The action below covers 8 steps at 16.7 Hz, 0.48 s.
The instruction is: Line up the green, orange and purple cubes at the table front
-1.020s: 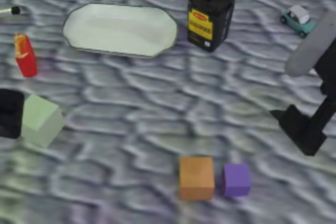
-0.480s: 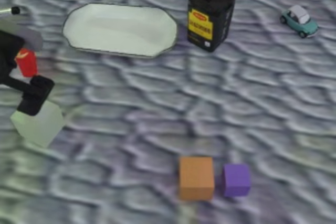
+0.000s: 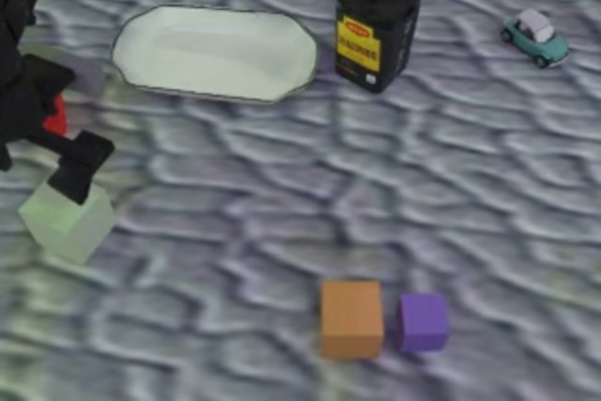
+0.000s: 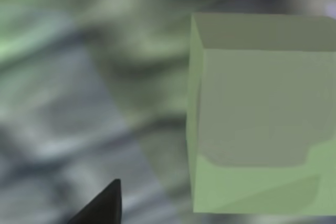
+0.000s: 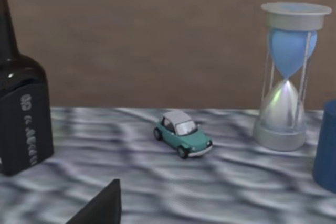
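While my left arm reaches in from the upper left of the top view, its pincer [image 3: 77, 168] hangs over the upper edge of the green cube [image 3: 68, 223] at the bench's [image 3: 282, 194] left side; I cannot tell whether the fingers are apart or together. The orange cube [image 3: 351, 318] and purple cube [image 3: 423, 322] sit just beside each other at lower centre. A white tray [image 3: 214, 52], a dark bottle [image 3: 377, 30] and a toy car [image 3: 535, 36] line the top.

From the left wrist, the green cube [image 4: 262, 124] fills the right half, with one dark fingertip [image 4: 102, 208] at the lower edge.

From the right wrist I see the toy car [image 5: 182, 134], the bottle [image 5: 21, 124] and an hourglass [image 5: 286, 74]; whether that pincer is apart or together I cannot tell.
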Motion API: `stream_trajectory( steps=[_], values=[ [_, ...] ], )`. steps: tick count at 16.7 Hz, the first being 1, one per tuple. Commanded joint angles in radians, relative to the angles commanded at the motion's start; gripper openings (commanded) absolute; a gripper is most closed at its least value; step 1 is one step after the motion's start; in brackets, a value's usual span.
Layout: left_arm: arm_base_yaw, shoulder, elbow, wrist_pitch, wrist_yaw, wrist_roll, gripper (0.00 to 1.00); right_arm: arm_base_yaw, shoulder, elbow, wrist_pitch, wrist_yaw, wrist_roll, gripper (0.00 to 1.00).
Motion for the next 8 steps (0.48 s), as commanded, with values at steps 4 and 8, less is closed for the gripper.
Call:
stream_trajectory(
  steps=[4,8],
  values=[
    [0.005,0.0,0.0,0.001,0.0,0.0,1.0,0.0,0.0,0.0,0.0,0.0,0.0,1.0],
    [0.002,0.03,-0.047,0.074,0.0,0.003,1.0,0.0,0.0,0.0,0.0,0.0,0.0,1.0]
  ],
)
